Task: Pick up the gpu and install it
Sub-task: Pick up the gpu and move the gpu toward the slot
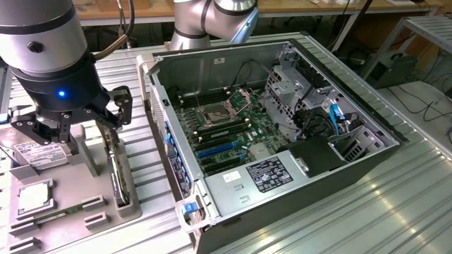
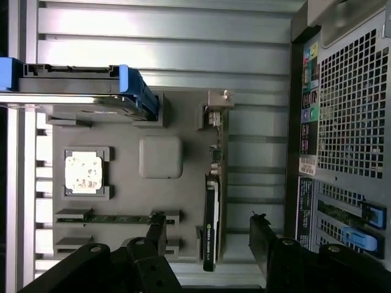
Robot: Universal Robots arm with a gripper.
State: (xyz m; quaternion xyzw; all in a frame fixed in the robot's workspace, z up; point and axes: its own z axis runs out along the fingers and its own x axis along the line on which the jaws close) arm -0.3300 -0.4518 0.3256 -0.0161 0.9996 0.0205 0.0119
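While the gpu (image 1: pixel 116 164) stands on edge in its slot in the gray tray (image 1: pixel 78 211), nothing of the task is finished as far as can be judged: the pick-up is not yet made, and the carry and the seating are all left.

The ribbed metal surface (image 1: pixel 395 211) carries the open computer case (image 1: pixel 211 69), lying on its side, with the tray just beside it on the exterior view's left. The case has plenty of room above its motherboard (image 1: pixel 226 127). The blue expansion slots (image 1: pixel 215 151) look unoccupied, though the case's rear wall rises between the tray and the board.

The gripper (image 1: pixel 71 132) hangs over the tray, spread wide and holding nothing. In the wrist view the gripper (image 2: pixel 209 226) has a finger on either side of the gpu (image 2: pixel 212 207), apart from both faces. The hard drive (image 2: pixel 79 85), the processor chip (image 2: pixel 84 172) and the memory stick (image 2: pixel 116 217) lie well to one side; a tall gray post (image 2: pixel 160 157) sits nearer.
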